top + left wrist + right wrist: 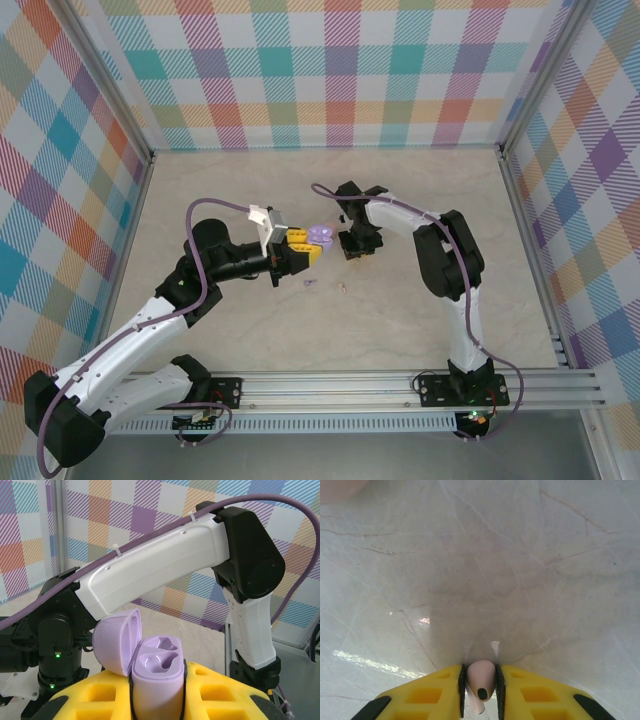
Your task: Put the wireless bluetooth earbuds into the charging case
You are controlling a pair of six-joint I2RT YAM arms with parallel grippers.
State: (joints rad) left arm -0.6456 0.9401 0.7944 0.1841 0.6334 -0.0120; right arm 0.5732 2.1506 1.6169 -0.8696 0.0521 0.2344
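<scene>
My left gripper (298, 250) (157, 695) is shut on the lilac charging case (320, 236) (156, 677) and holds it upright. Its lid (117, 642) is swung open to the left, and both sockets (159, 656) are empty. Just to its right, my right gripper (352, 247) (480, 690) points down close over the table, part open around a pale pinkish-beige earbud (481, 679) whose stem lies between the pads. A purple earbud (309, 284) and a pale earbud (343, 289) lie on the table in front of the two grippers.
The table is pale marble (400, 320) with checked walls on three sides (330, 70). The right arm's white forearm (165, 565) crosses close behind the case. A blurred pinkish object (340, 487) sits at the top left corner of the right wrist view.
</scene>
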